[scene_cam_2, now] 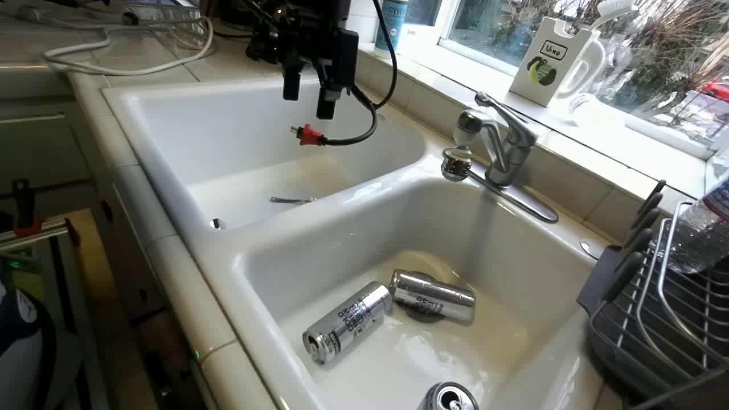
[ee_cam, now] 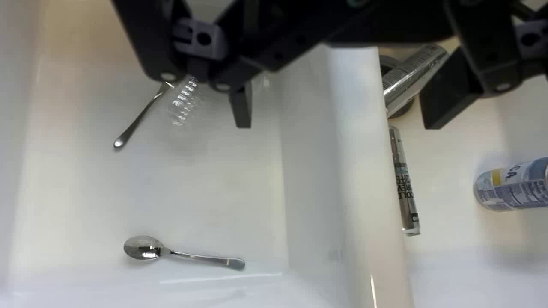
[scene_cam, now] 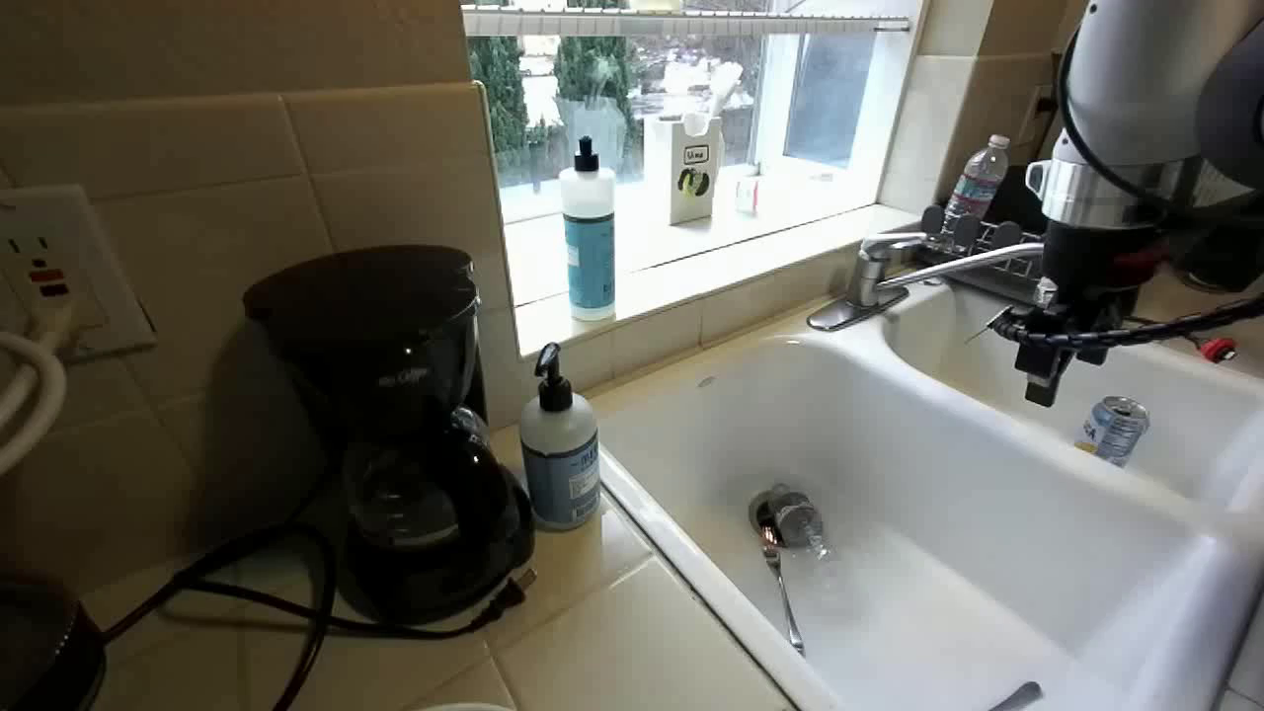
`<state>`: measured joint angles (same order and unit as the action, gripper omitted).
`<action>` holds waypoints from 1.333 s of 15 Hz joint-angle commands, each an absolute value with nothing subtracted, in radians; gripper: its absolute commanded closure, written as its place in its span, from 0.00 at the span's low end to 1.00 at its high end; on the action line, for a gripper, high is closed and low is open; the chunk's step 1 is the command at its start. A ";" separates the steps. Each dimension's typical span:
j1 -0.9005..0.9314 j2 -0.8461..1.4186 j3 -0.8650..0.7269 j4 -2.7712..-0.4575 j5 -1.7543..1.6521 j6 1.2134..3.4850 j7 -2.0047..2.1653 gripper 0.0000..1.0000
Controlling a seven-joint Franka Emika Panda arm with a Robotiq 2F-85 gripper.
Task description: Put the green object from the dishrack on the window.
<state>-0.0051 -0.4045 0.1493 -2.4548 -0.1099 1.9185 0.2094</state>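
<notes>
In an exterior view, read like a clock, the closest thing is a can (scene_cam_2: 449,398) at 5 o'clock, cut off by the edge. A bit past it, two silver cans (scene_cam_2: 348,323) lie in the near half of the white sink (scene_cam_2: 267,230), at 5 and 6 o'clock. The dark dish rack (scene_cam_2: 612,350) sits at 4 o'clock, beside the sink, and a clear bottle (scene_cam_2: 695,242) leans in it. I can't tell which thing is the green object. The tap (scene_cam_2: 510,154) is at 2 o'clock.

Farther back, at 11 o'clock, the gripper (scene_cam_2: 308,102) hangs above the sink, pointing down. A red plug (scene_cam_2: 311,135) dangles on a black cord (scene_cam_2: 344,142) just below it. In an exterior view, the big arm (scene_cam: 1126,109) is at 2 o'clock, standing almost straight up and down over the gripper. In the wrist view the fingers (ee_cam: 243,107) are spread far apart, at 11 and 2 o'clock, and the sink's middle wall shows through the gap. A spoon (ee_cam: 156,249) lies in the sink at 7 o'clock there.

Farthest away in an exterior view is the bright window (scene_cam_2: 655,68), at 2 o'clock. A white jug (scene_cam_2: 549,62) with a green and yellow picture stands on its sill (scene_cam_2: 478,82).
</notes>
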 commanded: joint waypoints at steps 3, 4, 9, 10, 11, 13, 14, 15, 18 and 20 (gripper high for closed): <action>0.010 -0.403 0.135 -2.453 -0.115 1.916 0.214 0.00; 0.010 -0.403 0.135 -2.453 -0.115 1.916 0.214 0.00; -0.039 -0.543 0.099 -2.456 -0.175 1.934 0.264 0.00; -0.057 -0.576 0.087 -2.452 -0.196 1.929 0.271 0.00; -0.078 -0.604 0.075 -2.444 -0.222 1.923 0.278 0.00; -0.136 -0.631 0.058 -2.408 -0.316 1.887 0.262 0.00; -0.173 -0.632 0.053 -2.394 -0.373 1.889 0.277 0.00; -0.207 -0.624 0.039 -2.368 -0.426 1.877 0.271 0.00; -0.299 -0.557 0.010 -2.291 -0.568 1.913 0.313 0.00; -0.269 -0.601 -0.008 -2.322 -0.548 1.902 0.291 0.00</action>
